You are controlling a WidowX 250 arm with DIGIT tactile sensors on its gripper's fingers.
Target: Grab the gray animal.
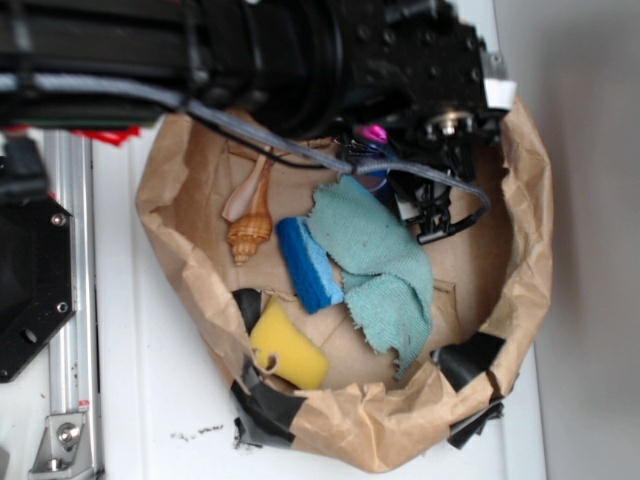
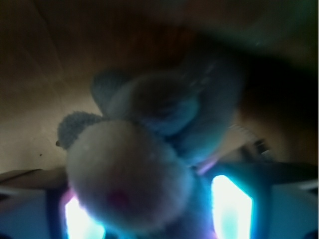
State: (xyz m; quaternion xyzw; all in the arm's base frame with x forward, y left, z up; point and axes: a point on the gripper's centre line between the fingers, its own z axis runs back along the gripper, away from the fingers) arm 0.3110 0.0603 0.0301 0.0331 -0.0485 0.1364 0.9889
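Note:
The gray animal point(image 2: 130, 180), a dark-gray plush mouse with a pale face and red nose, fills the wrist view, with its ears and body point(image 2: 164, 107) behind. It sits between my gripper's point(image 2: 155, 211) two glowing fingers point(image 2: 232, 209), which press on it from both sides. In the exterior view my gripper point(image 1: 432, 212) is low at the back of the brown paper bag point(image 1: 520, 270), under the black arm. The arm hides the animal there, except perhaps a pink spot point(image 1: 375, 132).
In the bag lie a teal cloth point(image 1: 385, 265), a blue sponge point(image 1: 308, 262), a yellow sponge point(image 1: 290, 350) and a seashell point(image 1: 250, 215). The bag's crumpled walls ring everything. A metal rail point(image 1: 72, 300) runs along the left.

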